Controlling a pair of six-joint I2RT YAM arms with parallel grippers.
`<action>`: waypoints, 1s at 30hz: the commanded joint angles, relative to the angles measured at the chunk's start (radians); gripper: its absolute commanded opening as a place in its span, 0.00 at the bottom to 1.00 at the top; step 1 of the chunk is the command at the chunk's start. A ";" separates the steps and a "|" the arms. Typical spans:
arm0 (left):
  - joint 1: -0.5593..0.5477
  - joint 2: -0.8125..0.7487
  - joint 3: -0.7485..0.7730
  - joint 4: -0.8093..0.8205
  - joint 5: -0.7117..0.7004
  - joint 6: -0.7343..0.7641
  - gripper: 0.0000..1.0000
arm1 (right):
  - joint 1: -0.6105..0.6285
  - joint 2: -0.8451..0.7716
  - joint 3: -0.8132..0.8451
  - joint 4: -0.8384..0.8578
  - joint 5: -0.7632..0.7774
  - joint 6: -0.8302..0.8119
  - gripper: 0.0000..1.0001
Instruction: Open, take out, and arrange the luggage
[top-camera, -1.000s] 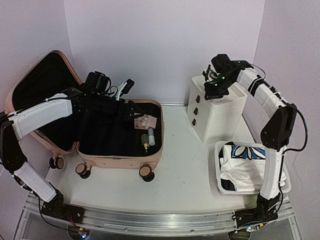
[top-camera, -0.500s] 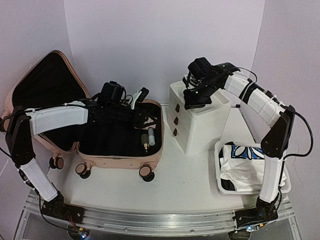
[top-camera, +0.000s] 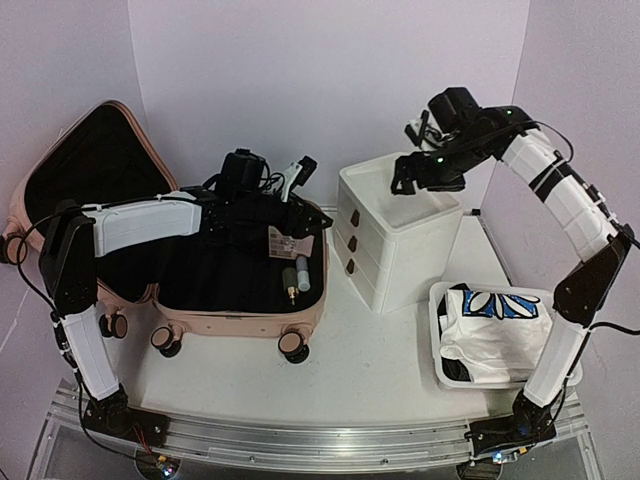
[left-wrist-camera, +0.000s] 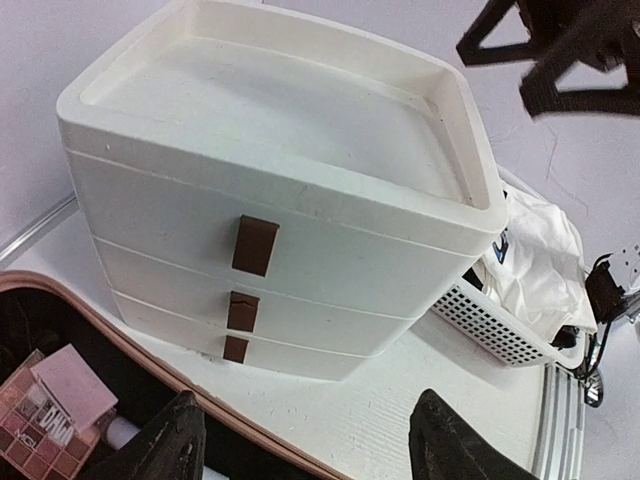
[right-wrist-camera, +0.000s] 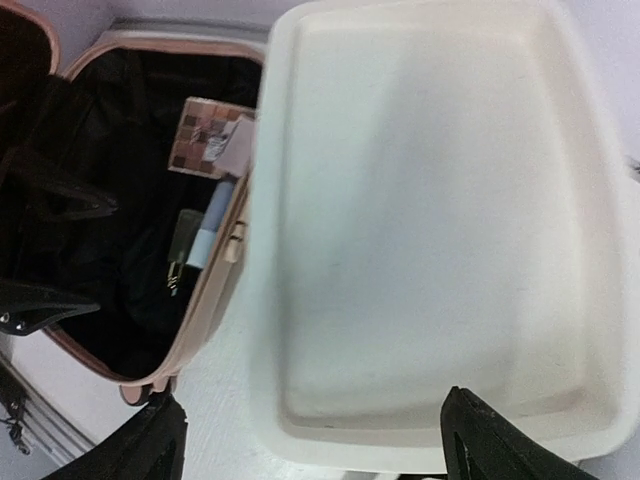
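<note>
Drawer unit (top-camera: 395, 235) nearer — pale-pink luggage (top-camera: 240, 322) (lid up)

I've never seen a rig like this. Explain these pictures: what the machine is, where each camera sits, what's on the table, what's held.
This is a robot: a left arm and a right arm bolted at the near edge of the table, each ending in a two-finger claw. One picture looks down from above and behind them; the other two come from a camera on each wrist. On the table stand an open pink suitcase with a makeup palette and tubes inside, a white drawer unit, and a white basket holding a white cloth. The left claw hangs over the suitcase; the right claw hovers above the drawer unit. Both are open and hold nothing.
</note>
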 joint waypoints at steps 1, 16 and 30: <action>0.001 0.035 0.075 0.060 0.036 0.031 0.75 | -0.140 -0.045 0.023 0.001 0.108 -0.114 0.90; -0.006 0.073 0.092 0.060 0.071 -0.023 0.75 | -0.321 0.163 0.132 -0.007 -0.043 -0.263 0.65; -0.021 0.250 0.267 0.060 0.077 0.070 0.77 | -0.328 0.072 -0.002 -0.002 -0.110 -0.367 0.00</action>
